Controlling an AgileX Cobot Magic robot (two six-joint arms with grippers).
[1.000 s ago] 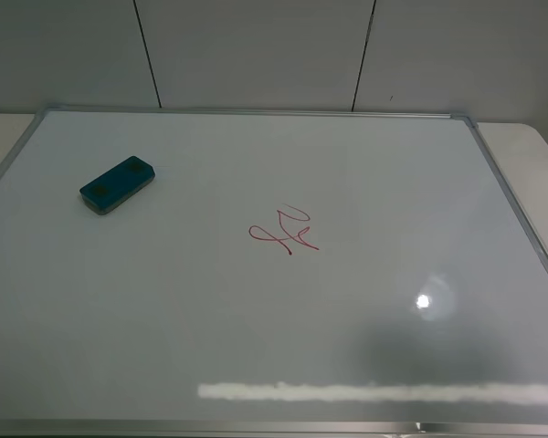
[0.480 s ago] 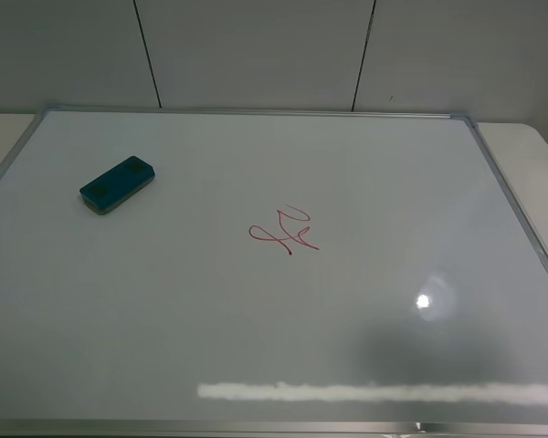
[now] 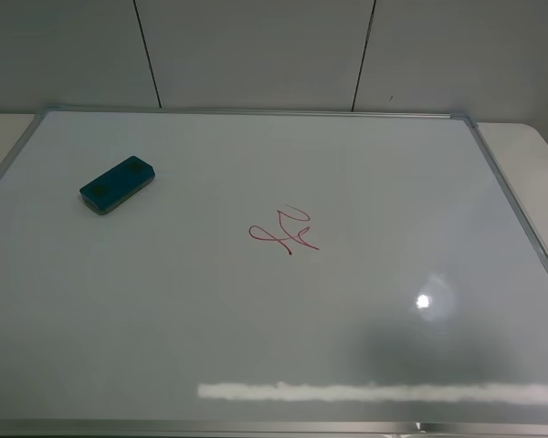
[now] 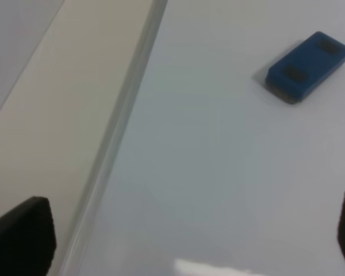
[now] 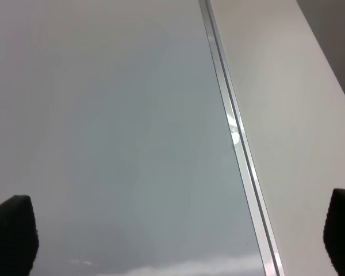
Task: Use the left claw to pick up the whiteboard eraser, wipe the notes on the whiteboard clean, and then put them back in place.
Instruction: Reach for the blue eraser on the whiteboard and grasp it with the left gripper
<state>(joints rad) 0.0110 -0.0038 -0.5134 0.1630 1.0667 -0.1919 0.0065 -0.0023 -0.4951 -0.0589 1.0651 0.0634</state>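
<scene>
Whiteboard eraser (image 3: 117, 183): teal-blue block with 2 dark spots on top, lying flat on the whiteboard (image 3: 256, 347) in its far left part, near the left frame edge, turned at a slant to the frame

Notes (image 3: 284, 232): 1 small red scribble of looping lines near the middle of the board, unwiped, well apart from the eraser

Left claw (image 4: 190, 241): jaws spread wide with nothing between them; only 2 black fingertips (image 4: 20, 236) show, 1 over the left frame edge and the table (image 4: 57, 115), the other over bare board; the eraser lies ahead of it, untouched and well apart

Right gripper (image 5: 175, 236): also spread wide and holding nothing; 1 tip over the board, the other over the table past the right frame edge

Board surface: glossy, with a bright spot of glare and a pale streak near its front edge

Background: grey wall panels (image 3: 256, 55) behind the board
</scene>
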